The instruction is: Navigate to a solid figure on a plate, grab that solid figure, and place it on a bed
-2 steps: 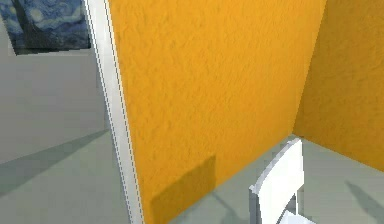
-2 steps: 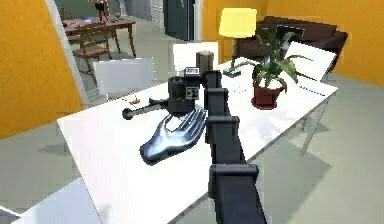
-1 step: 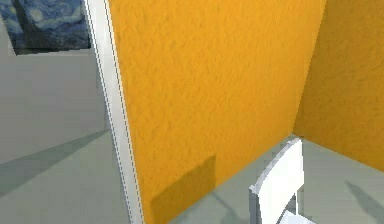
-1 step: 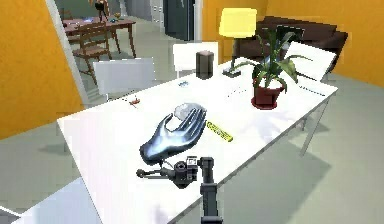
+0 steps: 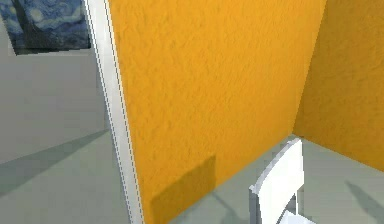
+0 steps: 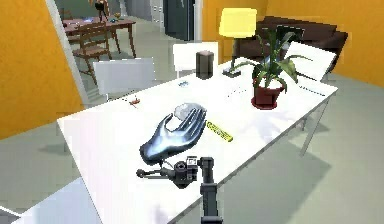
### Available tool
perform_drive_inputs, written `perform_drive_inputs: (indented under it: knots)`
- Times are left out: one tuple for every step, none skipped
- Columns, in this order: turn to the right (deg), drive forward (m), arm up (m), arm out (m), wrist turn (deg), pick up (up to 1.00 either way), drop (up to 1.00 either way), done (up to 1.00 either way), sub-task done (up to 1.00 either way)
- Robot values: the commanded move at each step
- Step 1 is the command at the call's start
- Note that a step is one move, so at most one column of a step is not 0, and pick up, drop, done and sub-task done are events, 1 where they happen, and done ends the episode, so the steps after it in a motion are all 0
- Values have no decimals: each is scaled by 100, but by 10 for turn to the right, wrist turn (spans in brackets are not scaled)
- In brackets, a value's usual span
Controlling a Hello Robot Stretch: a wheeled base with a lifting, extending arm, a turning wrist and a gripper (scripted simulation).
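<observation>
forward view: orange wall [image 5: 210, 90], white door frame [image 5: 115, 110], painting [image 5: 50, 25] upper left, white chair [image 5: 285, 185] lower right. arm side view adds white table [image 6: 100, 140]: silver hand-shaped figure [image 6: 178, 130] mid-frame, my gripper [image 6: 146, 173] just below it. jaws' state, any hold: can't tell. plant [image 6: 272, 55] in red pot [image 6: 268, 96], upper right.

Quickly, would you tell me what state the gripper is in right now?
Gripper: cannot be told, nor whether it holds anything; the hand figure lies on the table beside it.
</observation>
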Motion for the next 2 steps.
perform_drive_inputs:
  knots:
    - [0, 0, 10, 0, 0, 0, 0, 0, 0]
    - [0, 0, 26, 0, 0, 0, 0, 0, 0]
